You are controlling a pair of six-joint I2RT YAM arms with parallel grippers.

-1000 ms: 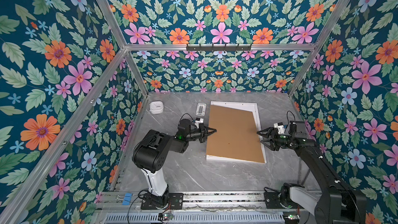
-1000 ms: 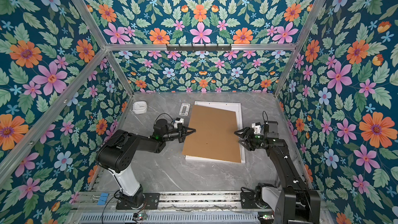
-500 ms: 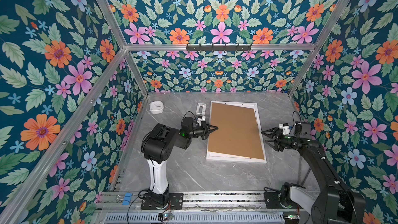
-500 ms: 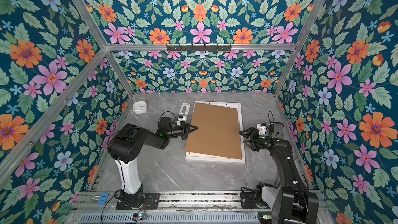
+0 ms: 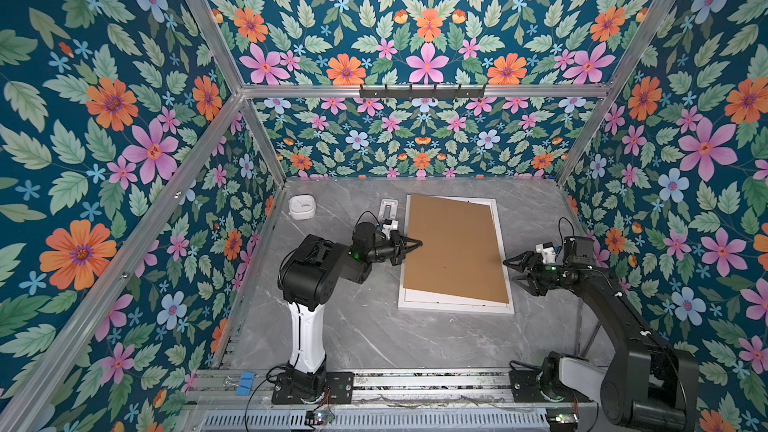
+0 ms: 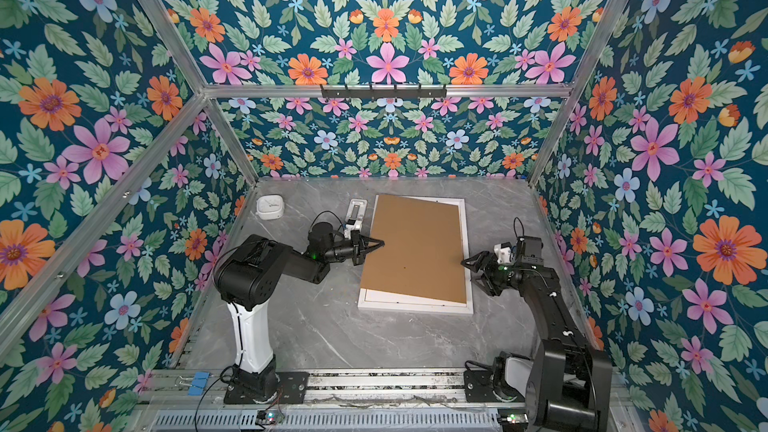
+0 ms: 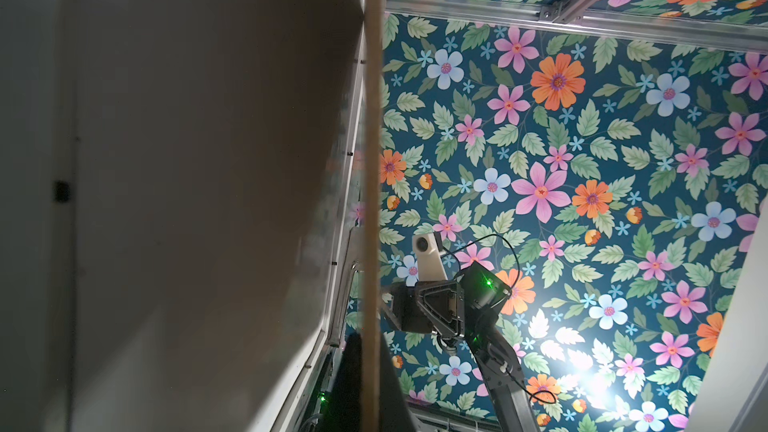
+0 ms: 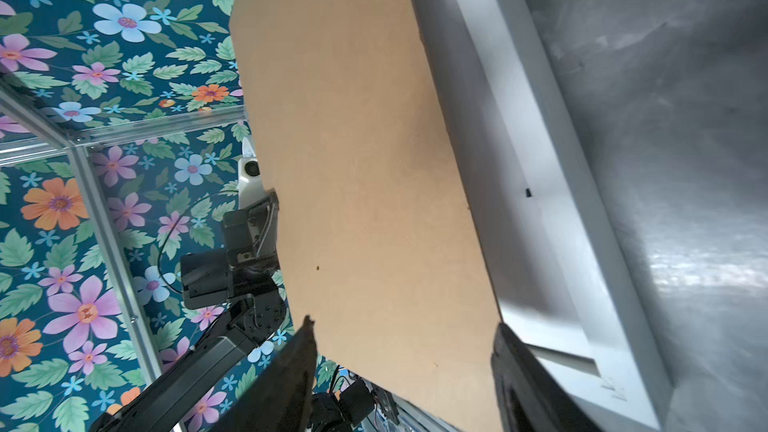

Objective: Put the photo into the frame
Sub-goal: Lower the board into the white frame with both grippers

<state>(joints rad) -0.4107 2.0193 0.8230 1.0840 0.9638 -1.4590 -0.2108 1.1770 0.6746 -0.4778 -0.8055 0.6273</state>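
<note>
The left gripper [image 5: 417,244] was clamped on the left edge of the brown board [image 5: 453,251], which sat tilted over the white frame [image 5: 453,310] lying flat on the grey table [image 5: 374,338]. The right gripper [image 5: 510,271] hung with its jaws apart just beside the frame's right rim.

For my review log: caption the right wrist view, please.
Tilted brown backing board pinched by the left tool above the white frame; right tool open.
</note>
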